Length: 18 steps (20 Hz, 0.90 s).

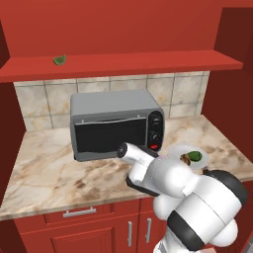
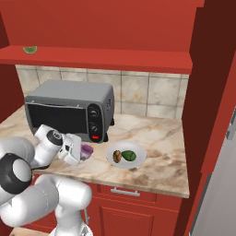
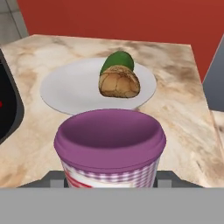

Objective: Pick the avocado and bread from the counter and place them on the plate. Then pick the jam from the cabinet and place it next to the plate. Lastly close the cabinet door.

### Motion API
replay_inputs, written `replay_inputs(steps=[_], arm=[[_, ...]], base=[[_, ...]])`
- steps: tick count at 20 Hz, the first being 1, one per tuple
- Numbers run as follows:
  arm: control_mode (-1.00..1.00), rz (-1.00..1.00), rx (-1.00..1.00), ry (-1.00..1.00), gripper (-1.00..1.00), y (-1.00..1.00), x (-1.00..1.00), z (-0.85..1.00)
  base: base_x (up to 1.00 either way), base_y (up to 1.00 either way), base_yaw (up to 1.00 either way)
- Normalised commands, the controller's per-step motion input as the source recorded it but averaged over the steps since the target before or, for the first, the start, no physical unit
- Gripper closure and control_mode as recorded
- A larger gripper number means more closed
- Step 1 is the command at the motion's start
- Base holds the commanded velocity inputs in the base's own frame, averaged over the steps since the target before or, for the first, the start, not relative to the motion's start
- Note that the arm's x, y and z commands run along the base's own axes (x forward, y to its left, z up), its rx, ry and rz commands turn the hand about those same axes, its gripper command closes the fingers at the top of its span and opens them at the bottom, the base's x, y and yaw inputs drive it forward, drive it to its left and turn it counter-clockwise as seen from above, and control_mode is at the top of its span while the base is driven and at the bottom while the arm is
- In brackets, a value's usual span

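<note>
My gripper (image 2: 82,153) is shut on the jam (image 2: 86,150), a small jar with a purple lid (image 3: 109,138) and a checked band. It hangs low over the counter (image 2: 161,138), just left of the plate (image 2: 139,150) and in front of the toaster oven. The pale round plate (image 3: 65,92) carries the tan bread (image 3: 119,83) and, just right of it, the dark green avocado (image 3: 117,61). In the left base view the plate (image 1: 179,149) with the avocado (image 1: 195,156) and bread (image 1: 186,158) shows past my arm. The cabinet shelf (image 2: 101,57) is above.
A grey toaster oven (image 1: 113,123) stands at the back of the counter, close behind the jam. A pale green wedge (image 1: 60,60) lies on the cabinet shelf. A red side panel stands at the right. Red drawers (image 1: 79,212) sit below the counter.
</note>
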Motion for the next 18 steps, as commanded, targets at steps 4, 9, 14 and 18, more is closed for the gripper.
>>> replay_inputs(steps=[4,9,14,18], arm=[[-1.00,0.00,0.00,0.00,1.00,0.00,0.18,-0.18],[-1.00,0.00,0.00,0.00,1.00,0.00,0.11,-0.18],[-1.00,0.00,0.00,0.00,1.00,0.00,0.05,-0.20],[-1.00,0.00,0.00,0.00,1.00,0.00,0.06,-0.21]], base=[[0.00,0.00,0.00],[0.00,0.00,0.00],[0.00,0.00,0.00],[0.00,0.00,0.00]])
